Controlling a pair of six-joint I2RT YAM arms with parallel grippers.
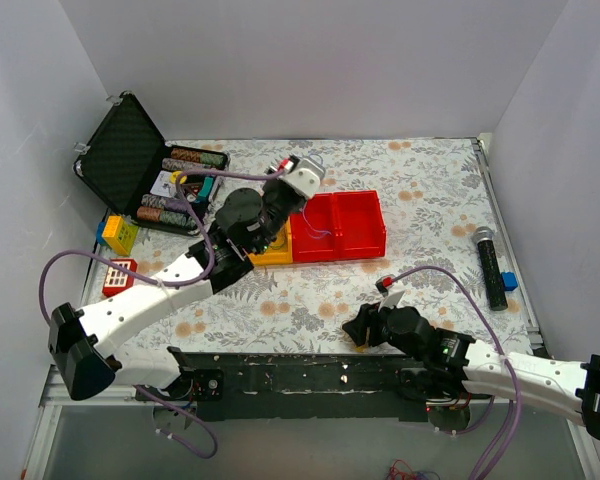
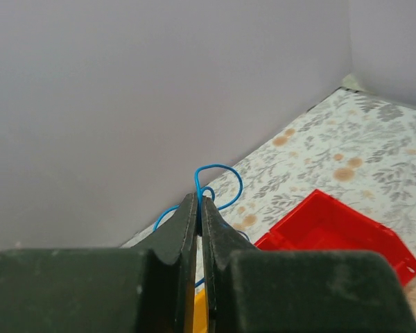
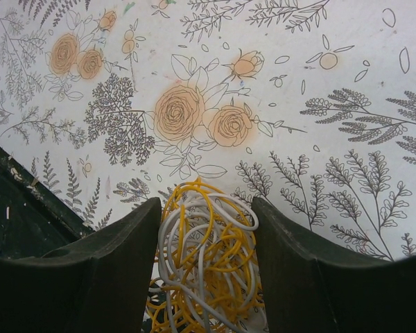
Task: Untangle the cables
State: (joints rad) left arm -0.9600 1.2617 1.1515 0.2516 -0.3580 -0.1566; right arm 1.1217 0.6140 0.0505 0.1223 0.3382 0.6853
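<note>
Left gripper point(image 2: 197, 208) raised, pinching blue cable point(image 2: 218, 182)

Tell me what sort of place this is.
Most likely a robot test cell rather than a home: plain white walls box in a small table under a floral cover, and loose props lie about, such as a red bin, a case of poker chips and a microphone.
</note>
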